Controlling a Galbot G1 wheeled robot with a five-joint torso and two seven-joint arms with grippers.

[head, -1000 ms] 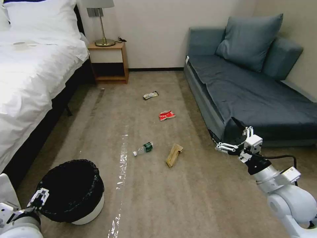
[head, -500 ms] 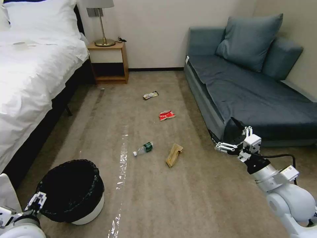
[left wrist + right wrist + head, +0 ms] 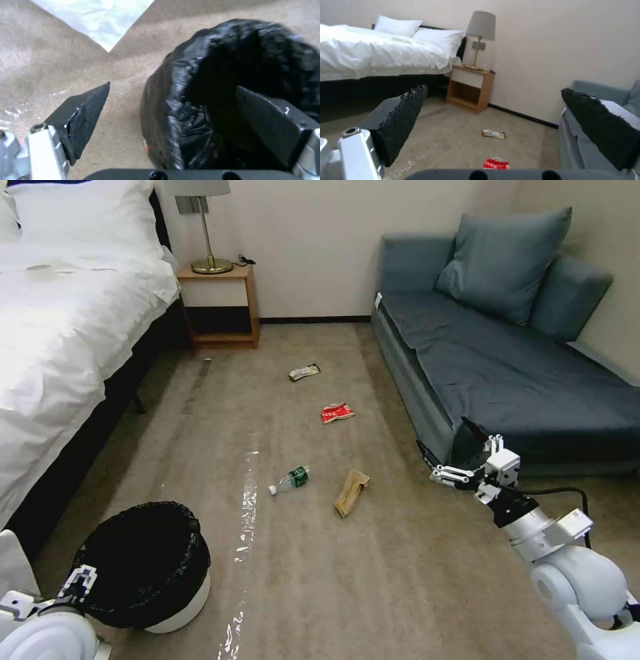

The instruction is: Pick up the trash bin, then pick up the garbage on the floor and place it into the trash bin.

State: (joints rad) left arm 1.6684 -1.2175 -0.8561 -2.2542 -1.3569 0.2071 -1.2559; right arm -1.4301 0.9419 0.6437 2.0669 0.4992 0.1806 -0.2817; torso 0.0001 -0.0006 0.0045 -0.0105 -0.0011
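Claws first: left claw (image 3: 173, 110) spread wide, one finger (image 3: 83, 117) outside over the carpet (image 3: 400, 580), the other finger (image 3: 270, 120) inside the black liner, so straddling the near rim of the trash bin (image 3: 143, 567) but not pinching it, nothing gripped. Seen in the head view down at the bottom left corner (image 3: 79, 582), right at the bin's near edge. Right claw (image 3: 467, 460) also wide open and empty, hanging in the air near the front corner of the blue sofa (image 3: 507, 373). Compared with a second ago: right claw crept a bit up and to the left, left claw came down some and stayed lower, bin and litter unmoved. Garbage all on the floor: tan paper bag (image 3: 351, 492) beside the clear bottle (image 3: 289, 480), red wrapper (image 3: 337, 413) farther out, yellowish-silver wrapper (image 3: 304, 372) farthest, toward the nightstand (image 3: 220, 303). Right wrist view catches just the two wrappers, red (image 3: 496, 164) and silvery (image 3: 493, 134), plus bed (image 3: 370, 55) and lamp (image 3: 481, 37); head view alone gets the bottle and bag. Left wrist view the only one showing the rim actually between the fingers.
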